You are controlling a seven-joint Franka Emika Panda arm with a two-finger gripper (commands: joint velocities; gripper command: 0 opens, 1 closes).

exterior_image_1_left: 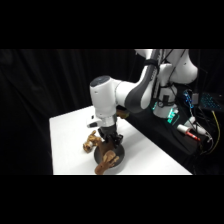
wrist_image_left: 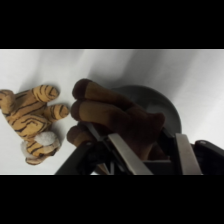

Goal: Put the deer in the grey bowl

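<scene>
Fingers (wrist_image_left: 145, 157) are being seen closest in the wrist view, rising as two pale metal blades from the bottom edge, with the deer (wrist_image_left: 112, 117) lying between them. They are being held partly closed, and by the look of it they are pressing on the deer's body from either side, though the contact points themselves are being hidden by the brown plush. The deer is being carried low over the bowl (wrist_image_left: 162, 102), its body overlapping the bowl's dark rim and its rounded legs sticking out past that rim toward the tiger (wrist_image_left: 32, 120).

In the side view the gripper (exterior_image_1_left: 109, 137) is being lowered straight down from above near the counter's (exterior_image_1_left: 67, 135) front edge, and the deer (exterior_image_1_left: 106, 159) is seen hanging under it, over the bowl (exterior_image_1_left: 118, 152). Whether the deer is already resting in the bowl or is only being held just above it cannot be told. This vertical, close hold is judged to be kept so that the toy drops inside the rim and not beside it.

The tiger is lying on the counter just beside the bowl, apart from the fingers, and is being left alone as the wrong toy.
</scene>
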